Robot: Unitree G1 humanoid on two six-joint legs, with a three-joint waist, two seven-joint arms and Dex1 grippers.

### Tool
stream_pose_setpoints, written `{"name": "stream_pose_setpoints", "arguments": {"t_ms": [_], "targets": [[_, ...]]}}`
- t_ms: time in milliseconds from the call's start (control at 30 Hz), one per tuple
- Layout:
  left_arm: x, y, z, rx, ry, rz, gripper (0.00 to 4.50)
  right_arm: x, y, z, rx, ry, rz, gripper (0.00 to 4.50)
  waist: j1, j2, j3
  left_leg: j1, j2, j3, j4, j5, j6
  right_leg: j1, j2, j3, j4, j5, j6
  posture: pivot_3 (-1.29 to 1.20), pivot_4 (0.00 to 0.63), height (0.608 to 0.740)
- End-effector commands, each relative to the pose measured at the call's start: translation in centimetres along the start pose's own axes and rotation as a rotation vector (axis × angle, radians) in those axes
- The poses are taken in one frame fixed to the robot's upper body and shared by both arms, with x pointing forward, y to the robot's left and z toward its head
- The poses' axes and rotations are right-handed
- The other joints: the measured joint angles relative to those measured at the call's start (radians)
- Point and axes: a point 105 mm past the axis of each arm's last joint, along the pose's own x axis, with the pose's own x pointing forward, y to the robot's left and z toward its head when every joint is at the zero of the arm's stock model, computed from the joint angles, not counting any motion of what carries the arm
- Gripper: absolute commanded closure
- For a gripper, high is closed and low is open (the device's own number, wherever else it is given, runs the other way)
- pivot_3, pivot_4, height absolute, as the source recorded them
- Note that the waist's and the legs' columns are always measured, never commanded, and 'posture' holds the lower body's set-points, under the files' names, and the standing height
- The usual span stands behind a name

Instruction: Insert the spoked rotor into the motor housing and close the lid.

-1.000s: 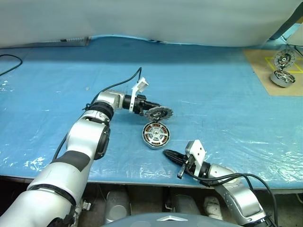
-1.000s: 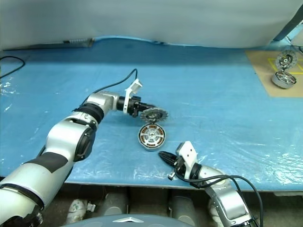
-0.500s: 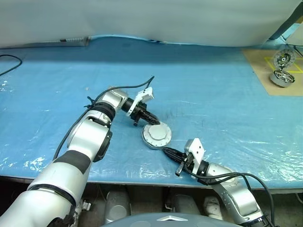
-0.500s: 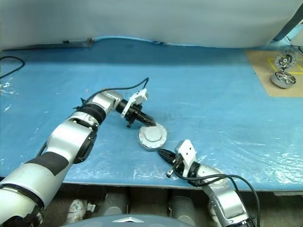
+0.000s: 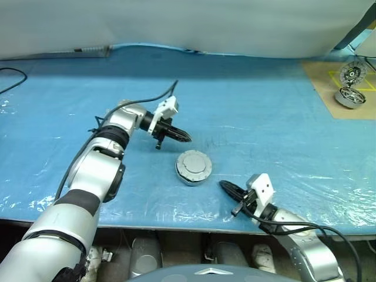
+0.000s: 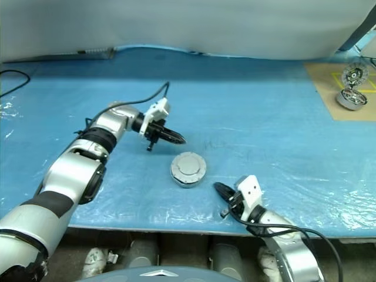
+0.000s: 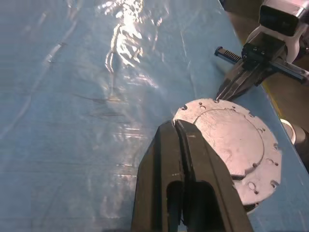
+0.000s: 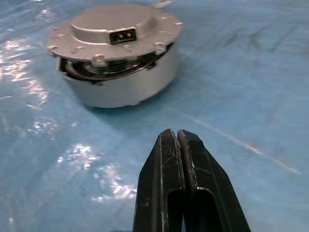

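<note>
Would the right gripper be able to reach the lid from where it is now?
Probably yes: the right gripper, shut, points toward the lid with only bare blue sheet between them.

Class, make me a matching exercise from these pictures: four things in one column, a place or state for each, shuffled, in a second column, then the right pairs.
Things:
1. lid
2. left gripper
3. right gripper
4. second motor unit

Places or states:
A. on the brown board at the far right of the table
B. shut and empty, near the table's front edge
C. shut and empty, just beyond the housing
D. down on the motor housing, plain grey side up

Pairs: 1-D, 2-C, 3-B, 4-A
</note>
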Motion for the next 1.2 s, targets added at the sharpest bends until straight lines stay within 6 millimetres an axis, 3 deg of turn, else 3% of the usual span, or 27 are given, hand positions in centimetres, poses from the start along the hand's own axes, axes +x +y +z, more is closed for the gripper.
{"name": "stream_pose_setpoints", "arguments": {"t_ms": [33, 233, 333, 500, 767, 1033, 1167, 1200], "targets": [[-1.4, -0.7, 0.7, 0.041, -0.117, 0.037, 4.45, -0.8, -1.4, 2.2, -0.055, -0.033, -0.047, 4.50, -0.001, 0.000, 0.000, 0.000, 0.000, 0.000, 0.000, 0.000, 0.000, 0.000, 0.000, 0.000, 0.000, 0.000, 0.000, 0.00, 0.150, 0.740], [-2.1, -3.5, -0.9, 0.098, -0.299, 0.308, 4.45, 0.3, -2.8, 4.8, -0.121, -0.053, -0.038, 4.50, -0.007, 0.002, 0.000, 0.000, 0.001, 0.001, -0.001, 0.000, 0.000, 0.000, 0.000, 0.000, 0.000, 0.000, -0.001, 0.00, 0.150, 0.740], [-2.6, -5.2, -2.3, 0.072, -0.331, 0.428, 4.50, 1.4, -2.5, 6.2, -0.140, -0.069, 0.012, 3.90, -0.008, 0.002, 0.001, 0.000, 0.003, 0.002, -0.002, 0.000, 0.000, -0.002, 0.001, 0.000, 0.000, -0.001, -0.001, 0.00, 0.150, 0.740], [-2.9, -7.1, -3.6, 0.061, -0.354, 0.587, 4.50, 3.4, -1.2, 7.9, -0.194, -0.078, 0.110, 2.12, -0.007, 0.003, 0.001, 0.000, 0.004, 0.003, -0.001, 0.000, 0.000, -0.002, 0.001, 0.000, 0.001, -0.001, -0.001, 0.00, 0.150, 0.740], [-2.2, -9.9, -5.5, 0.061, -0.390, 0.721, 4.50, 7.2, 2.3, 8.7, -0.222, -0.065, 0.275, 2.12, -0.026, 0.004, 0.000, -0.001, 0.004, 0.004, -0.001, 0.000, 0.000, -0.004, 0.003, 0.001, 0.001, -0.001, -0.002, 0.00, 0.150, 0.740], [-2.4, -9.6, -5.2, 0.085, -0.370, 0.796, 4.50, 7.9, 3.5, 7.4, -0.234, -0.013, 0.357, 2.12, -0.030, 0.004, 0.000, 0.000, 0.004, 0.004, 0.000, 0.000, 0.000, -0.004, 0.002, 0.001, 0.003, -0.001, -0.002, 0.00, 0.150, 0.740], [-2.9, -8.7, -5.5, 0.070, -0.370, 0.807, 4.50, 8.0, 3.0, 7.3, -0.258, -0.011, 0.328, 1.25, -0.031, 0.004, 0.000, 0.001, 0.004, 0.004, 0.001, 0.000, 0.000, -0.004, 0.002, 0.001, 0.004, -0.001, -0.002, 0.00, 0.150, 0.740], [-3.0, -8.5, -5.5, 0.069, -0.370, 0.808, 4.50, 8.0, 3.0, 7.3, -0.265, -0.011, 0.326, 1.25, -0.031, 0.004, 0.000, 0.001, 0.004, 0.004, 0.001, 0.000, 0.000, -0.004, 0.002, 0.002, 0.004, -0.001, -0.002, 0.00, 0.150, 0.740]]}}
